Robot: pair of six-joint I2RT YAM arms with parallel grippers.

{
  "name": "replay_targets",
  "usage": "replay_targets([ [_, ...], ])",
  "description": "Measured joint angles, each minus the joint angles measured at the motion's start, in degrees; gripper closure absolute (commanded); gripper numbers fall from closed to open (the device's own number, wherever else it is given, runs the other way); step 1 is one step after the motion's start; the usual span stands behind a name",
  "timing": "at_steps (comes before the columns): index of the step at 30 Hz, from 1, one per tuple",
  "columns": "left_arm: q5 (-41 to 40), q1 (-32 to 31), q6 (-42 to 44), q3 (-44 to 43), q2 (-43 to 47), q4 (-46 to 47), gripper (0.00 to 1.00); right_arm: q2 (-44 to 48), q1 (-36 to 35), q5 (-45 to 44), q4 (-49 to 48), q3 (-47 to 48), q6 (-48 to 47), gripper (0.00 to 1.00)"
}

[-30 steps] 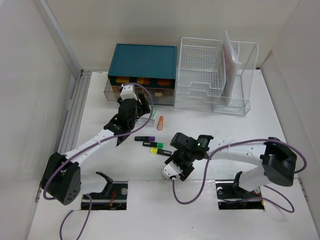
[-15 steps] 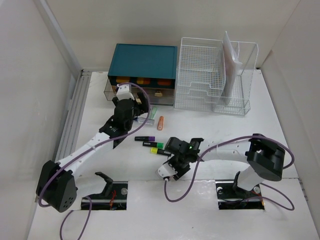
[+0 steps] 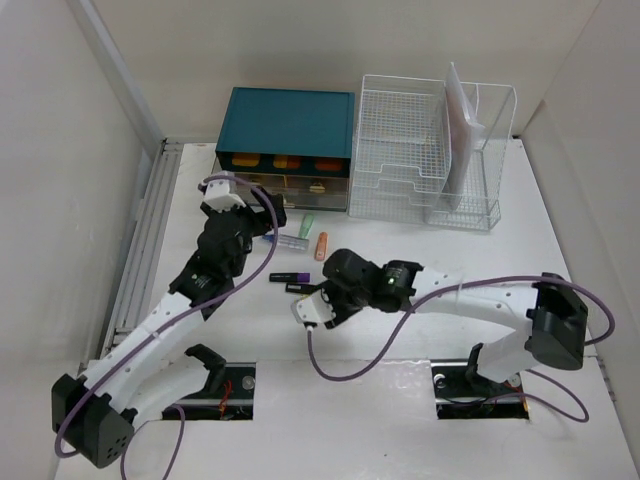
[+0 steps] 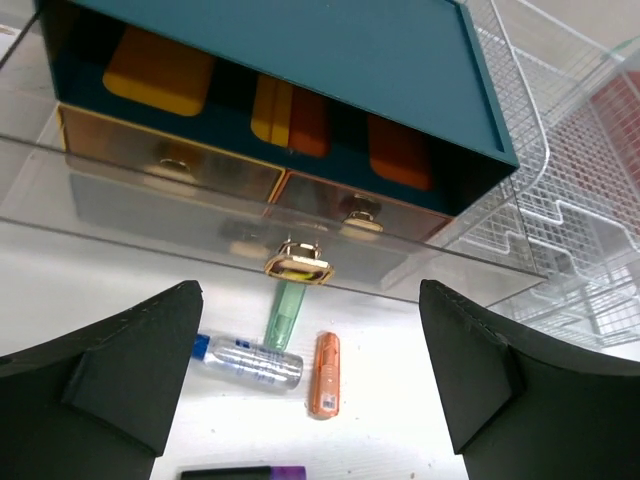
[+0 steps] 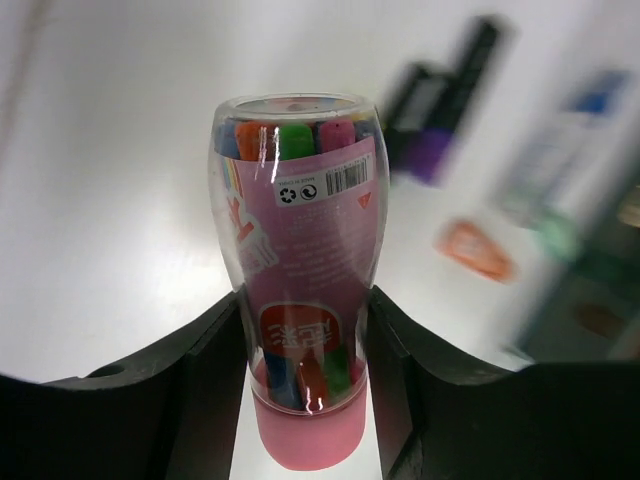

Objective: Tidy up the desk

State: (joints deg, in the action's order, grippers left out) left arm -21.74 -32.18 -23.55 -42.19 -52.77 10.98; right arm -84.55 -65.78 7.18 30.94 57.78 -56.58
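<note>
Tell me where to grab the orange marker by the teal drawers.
Grip the orange marker across mid-barrel, coming straight down. It lies flat on the desk, long axis pointing at the teal cabinet, so close the jaws across its narrow width. The silver tube lies apart on one side, leaving finger room.

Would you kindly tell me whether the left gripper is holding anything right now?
No, the left gripper stands wide open, and the orange marker seen between its fingers lies loose on the desk.

The marker tube (image 5: pixel 300 250) is clear glossy plastic. The cabinet (image 4: pixel 330 60) has a matt shell, its drawers (image 4: pixel 170 190) transparent shiny plastic. The wire basket (image 3: pixel 400 140) is white-coated metal; the surface (image 3: pixel 560 250) is smooth and matt.
</note>
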Motion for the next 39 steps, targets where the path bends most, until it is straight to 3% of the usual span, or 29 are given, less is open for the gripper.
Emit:
replay_targets([
  [14,-1.2,0.0,-4.9,12.7,8.7,-0.6,0.12,-1.7,6.2,-20.1,-8.8,18.3,1.3,0.95],
  [23,-1.4,0.0,-6.1,14.8,9.9,1.0,0.13,-11.9,13.6,-27.7,-15.1,31.6,1.3,0.96],
  [31,-1.4,0.0,-6.3,15.6,3.0,4.6,0.13,-22.7,17.5,-28.5,-15.9,41.7,0.7,0.94],
  [34,-1.2,0.0,-6.3,15.6,1.4,5.4,0.13,-25.4,18.8,-28.3,-15.6,44.4,0.6,0.84],
  [35,-1.2,0.0,-6.3,15.6,1.2,5.8,0.13,-26.1,19.1,-28.3,-15.5,45.3,0.6,0.73],
  [38,-1.2,0.0,-6.0,15.6,0.7,7.1,0.13,-27.2,19.8,-28.0,-15.0,47.2,0.6,0.56],
  [39,-1.2,0.0,-5.9,15.6,0.4,7.5,0.13,-27.2,19.9,-27.9,-14.9,47.6,0.6,0.45],
])
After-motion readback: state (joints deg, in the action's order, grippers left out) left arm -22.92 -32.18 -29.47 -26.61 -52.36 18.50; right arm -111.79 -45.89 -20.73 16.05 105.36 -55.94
